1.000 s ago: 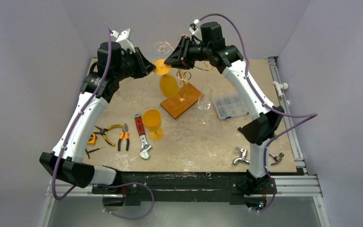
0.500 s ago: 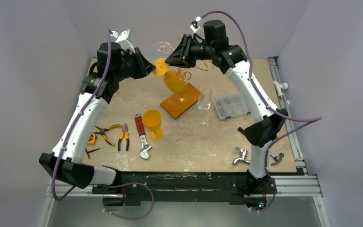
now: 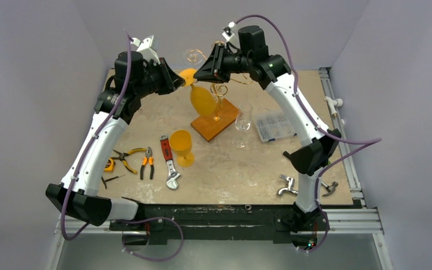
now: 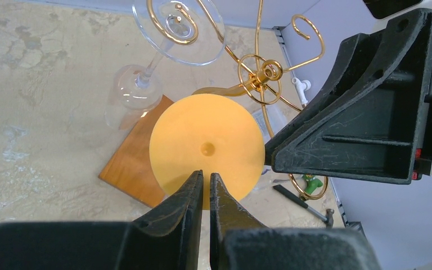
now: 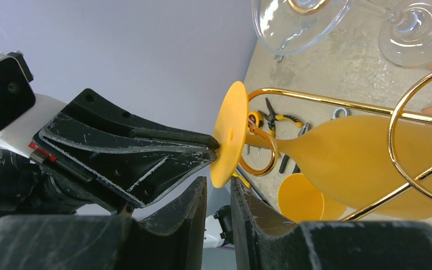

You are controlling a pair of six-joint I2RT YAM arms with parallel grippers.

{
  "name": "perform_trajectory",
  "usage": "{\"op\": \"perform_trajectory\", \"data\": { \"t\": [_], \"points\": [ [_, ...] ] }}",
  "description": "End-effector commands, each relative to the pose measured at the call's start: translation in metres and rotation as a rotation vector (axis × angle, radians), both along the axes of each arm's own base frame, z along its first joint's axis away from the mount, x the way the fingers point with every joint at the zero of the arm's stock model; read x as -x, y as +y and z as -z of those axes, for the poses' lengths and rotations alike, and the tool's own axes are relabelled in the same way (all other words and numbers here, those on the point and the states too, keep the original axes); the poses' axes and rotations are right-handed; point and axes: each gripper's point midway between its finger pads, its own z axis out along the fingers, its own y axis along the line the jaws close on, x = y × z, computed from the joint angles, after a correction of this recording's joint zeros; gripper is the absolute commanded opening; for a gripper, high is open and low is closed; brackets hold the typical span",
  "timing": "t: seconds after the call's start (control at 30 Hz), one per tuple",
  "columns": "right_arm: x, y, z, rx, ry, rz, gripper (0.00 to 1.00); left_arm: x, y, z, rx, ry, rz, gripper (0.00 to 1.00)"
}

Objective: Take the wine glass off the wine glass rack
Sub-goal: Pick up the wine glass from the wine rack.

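Along the near half of the beige stone-look table (image 3: 230,174) lie loose tools, among them orange-handled pliers (image 3: 146,163) and a red-handled adjustable wrench (image 3: 170,164). A squat orange goblet (image 3: 181,145) stands upright just beyond them.

Past mid-table sits the wine glass rack (image 3: 209,130), a golden wire stand on a rectangular orange-brown wooden base. A clear stemmed glass (image 3: 243,117) stands upright at its right, and a clear plastic compartment box (image 3: 274,125) sits toward the right edge.

Above that base, toward the middle of the far edge, hangs the orange wine glass (image 3: 201,100). It is bowl-down and tilted, its stem threaded through a curled golden loop. The left gripper (image 4: 205,175) has its fingers pressed together, holding nothing, the tips set against the flat face of the glass's round foot. The right gripper (image 5: 218,183) comes from the other side. Its fingers stand close with a slim gap lined up on the foot's rim; whether they already pinch it I cannot tell.

The step in hand looks like securing the foot. It would go best with the rim seated squarely between the right pads before any pull. The stem should then be slid out along the loop's opening, not yanked, so the light stand does not tip. A clear glass hanging upside down (image 4: 177,25) on the far arm sits close, so the path should lead away from it.
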Motion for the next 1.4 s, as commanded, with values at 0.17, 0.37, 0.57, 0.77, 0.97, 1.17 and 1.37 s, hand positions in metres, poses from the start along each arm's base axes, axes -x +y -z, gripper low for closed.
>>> {"op": "perform_trajectory", "data": {
  "t": [0.17,0.37,0.57,0.77,0.97,1.17,1.37],
  "points": [
    [0.003,0.006,-0.015,-0.036,-0.038,-0.018,0.21,0.003,0.002,-0.016,0.028,-0.056,0.006,0.08],
    [-0.003,0.007,-0.009,-0.03,-0.03,0.002,0.22,0.004,0.002,-0.015,0.026,-0.055,0.006,0.08],
    [-0.009,0.009,-0.008,-0.032,-0.03,0.013,0.26,0.003,0.002,-0.013,0.022,-0.053,0.008,0.08],
    [-0.013,0.011,-0.007,-0.034,-0.029,0.02,0.27,0.002,0.001,-0.013,0.025,-0.054,0.01,0.08],
    [-0.015,0.012,-0.006,-0.038,-0.026,0.026,0.27,0.002,0.001,-0.013,0.025,-0.054,0.013,0.08],
    [-0.015,0.012,-0.007,-0.04,-0.029,0.028,0.17,0.004,0.001,-0.016,0.029,-0.058,0.014,0.08],
    [-0.013,0.011,-0.008,-0.04,-0.032,0.026,0.02,0.01,0.003,-0.034,0.037,-0.088,0.014,0.11]
  ]
}}
